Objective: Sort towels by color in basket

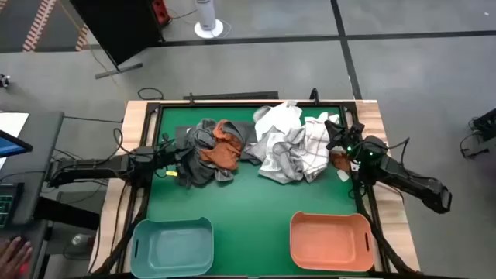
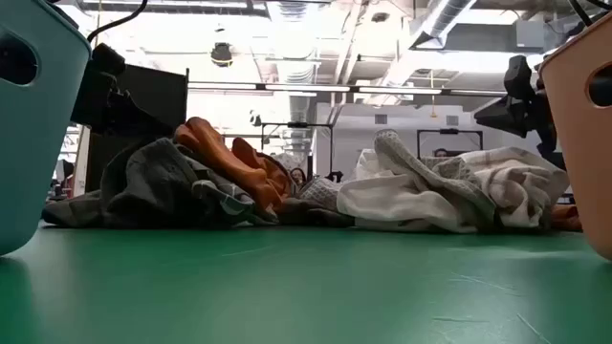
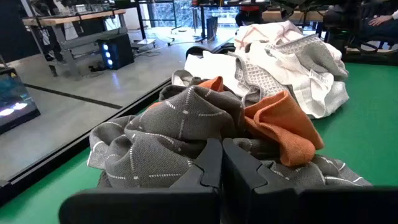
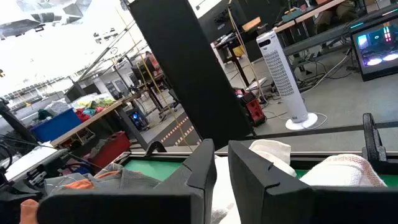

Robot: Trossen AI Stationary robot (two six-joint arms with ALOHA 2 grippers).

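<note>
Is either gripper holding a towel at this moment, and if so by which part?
Cannot be told. The left gripper is shut at the dark grey towel, with no cloth visibly pinched; the right gripper is over the white towels.

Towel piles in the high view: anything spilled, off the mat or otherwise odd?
One small thing stands out. The dark grey and rust orange pile and the white, light grey and checked pile both lie crumpled on the green mat, with a white towel's corner over its back edge. The teal basket and orange basket sit upright with no towels in them.
</note>
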